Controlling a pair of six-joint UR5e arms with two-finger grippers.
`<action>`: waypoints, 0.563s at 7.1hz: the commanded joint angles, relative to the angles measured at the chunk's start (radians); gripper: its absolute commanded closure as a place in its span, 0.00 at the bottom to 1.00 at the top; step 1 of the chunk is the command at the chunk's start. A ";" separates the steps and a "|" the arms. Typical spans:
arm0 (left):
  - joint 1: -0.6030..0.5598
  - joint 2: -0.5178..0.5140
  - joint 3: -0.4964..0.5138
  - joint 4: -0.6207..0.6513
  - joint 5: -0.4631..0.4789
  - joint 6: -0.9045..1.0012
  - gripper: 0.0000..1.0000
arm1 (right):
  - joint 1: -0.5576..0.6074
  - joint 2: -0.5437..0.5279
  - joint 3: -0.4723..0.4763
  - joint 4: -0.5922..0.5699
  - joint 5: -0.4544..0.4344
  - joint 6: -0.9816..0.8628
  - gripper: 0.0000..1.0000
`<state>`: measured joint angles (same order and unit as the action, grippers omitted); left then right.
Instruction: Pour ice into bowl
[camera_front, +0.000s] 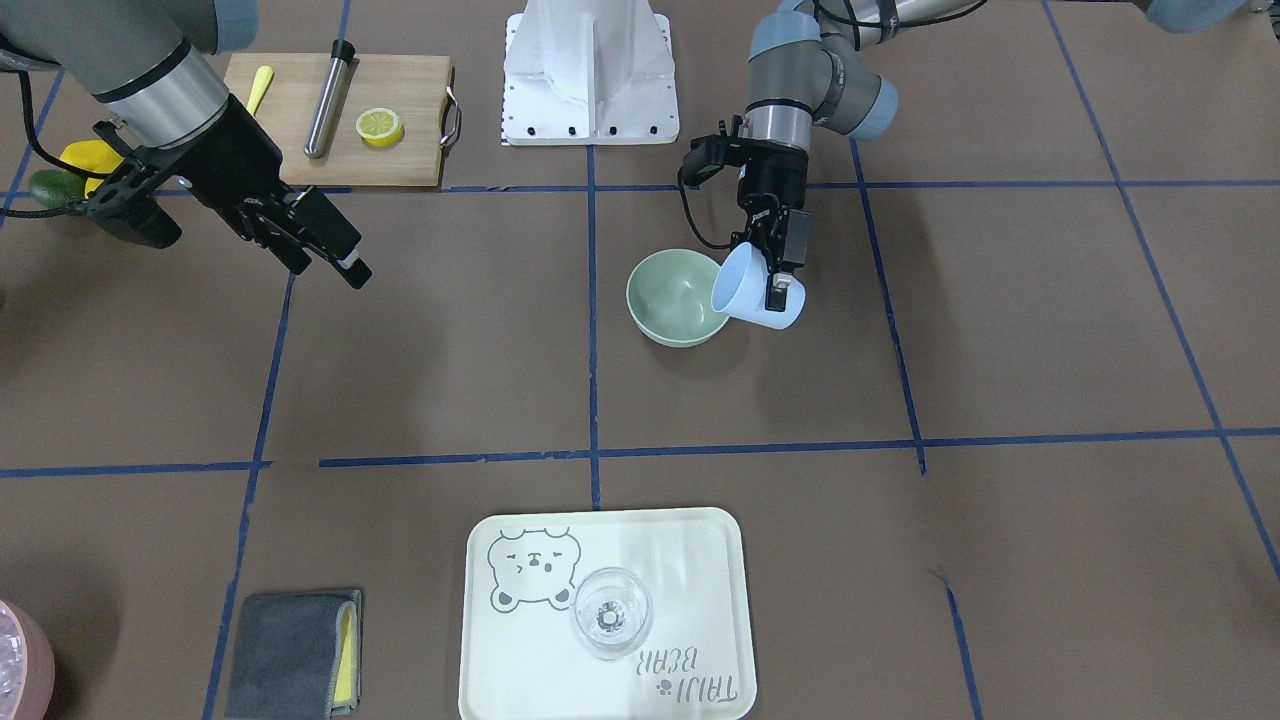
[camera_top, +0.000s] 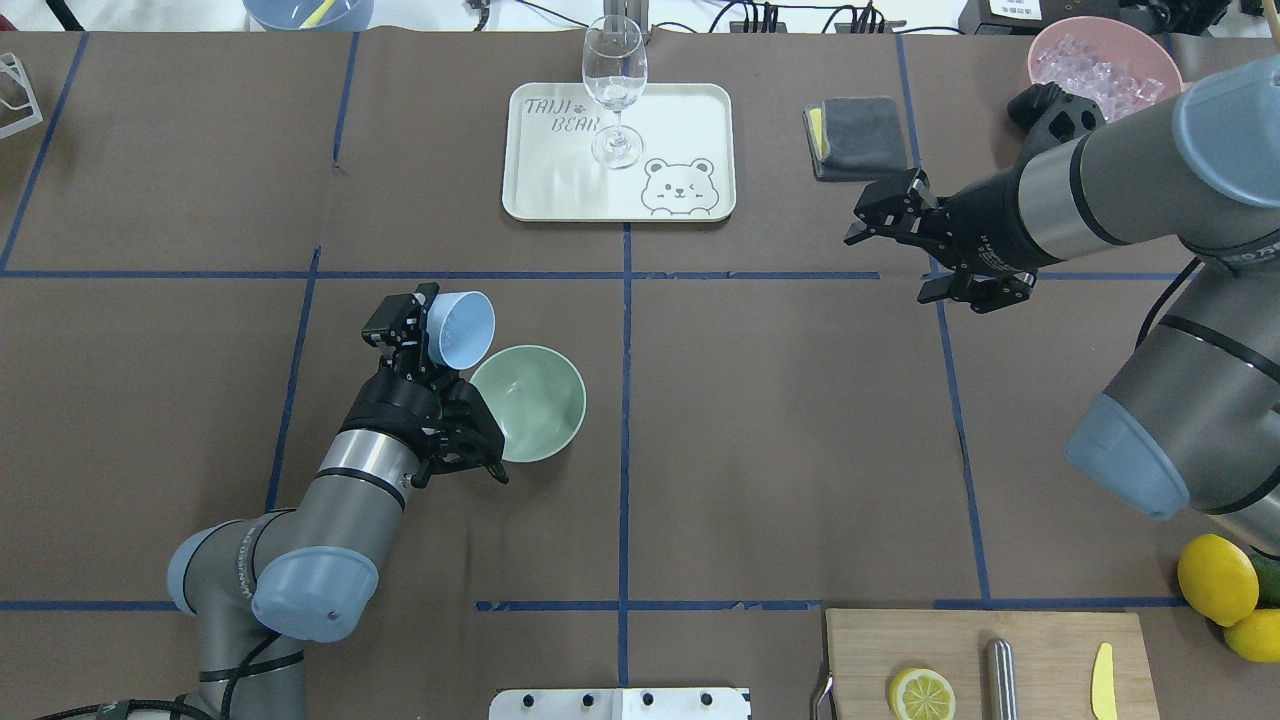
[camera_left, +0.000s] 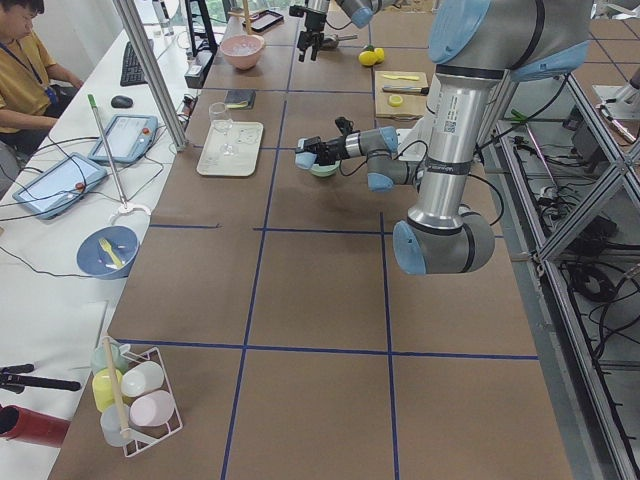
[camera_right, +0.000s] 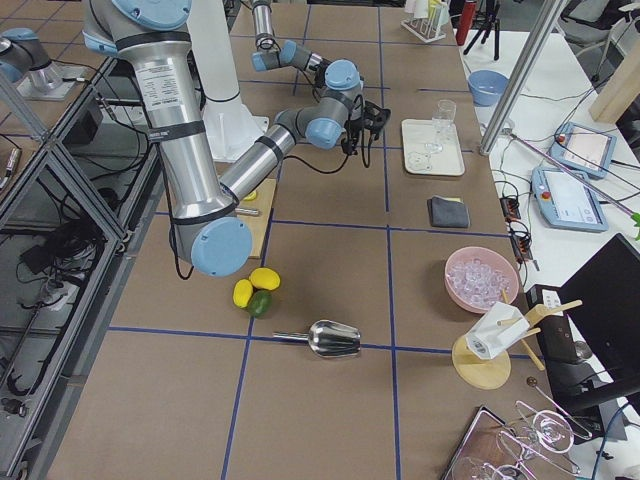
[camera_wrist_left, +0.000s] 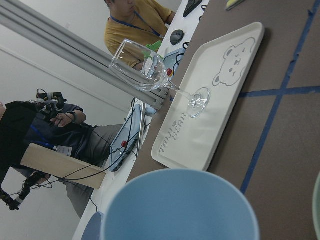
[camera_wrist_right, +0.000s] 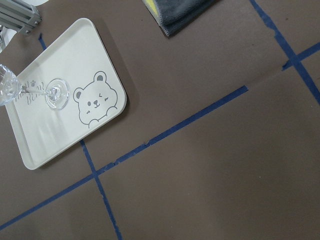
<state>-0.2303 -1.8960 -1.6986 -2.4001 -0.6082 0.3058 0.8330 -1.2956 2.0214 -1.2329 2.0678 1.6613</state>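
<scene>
On the brown taped table, near the middle, the bowl (camera_top: 535, 400) sat upright. Left gripper (camera_top: 415, 335) was clamped on the blue cup (camera_top: 460, 328), holding it off the table and tipped steeply. The cup's mouth was turned toward the bowl, at the bowl's rim on the side away from the robot. From the front, the cup's lip overlapped the bowl's edge. Could not tell whether any ice was in the cup or in the bowl: both insides looked pale and too small to read. The ice (camera_top: 1100, 75) that did show was a heap of clear cubes in the pink container (camera_top: 1040, 48), at the far right corner, well apart from the bowl.

Right gripper (camera_top: 888, 262) hung above the table on the right side, jaws spread, nothing between them. It pointed toward the tray (camera_top: 560, 190), which had a bear print and carried an upright wine glass (camera_top: 614, 75). A folded grey cloth (camera_top: 865, 135) lay just right of the tray.

At the near right edge lay a wooden cutting board (camera_top: 1040, 640) with a lemon half (camera_top: 922, 693), a metal rod (camera_top: 1000, 680) and a yellow knife (camera_top: 1102, 682) on it. Whole lemons (camera_top: 1217, 578) lay beside the board. A metal scoop (camera_right: 335, 340) lay on the table past them, seen in the right side view.
</scene>
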 joint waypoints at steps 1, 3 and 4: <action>0.009 -0.014 0.002 0.031 0.028 0.190 1.00 | 0.002 -0.002 -0.001 0.000 -0.002 0.000 0.00; 0.012 -0.015 -0.010 0.039 0.034 0.330 1.00 | 0.008 -0.001 -0.003 -0.002 -0.003 0.000 0.00; 0.020 -0.017 -0.007 0.041 0.074 0.411 1.00 | 0.009 -0.016 -0.003 -0.002 -0.003 0.000 0.00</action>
<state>-0.2167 -1.9110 -1.7063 -2.3625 -0.5660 0.6207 0.8389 -1.2999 2.0191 -1.2343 2.0650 1.6613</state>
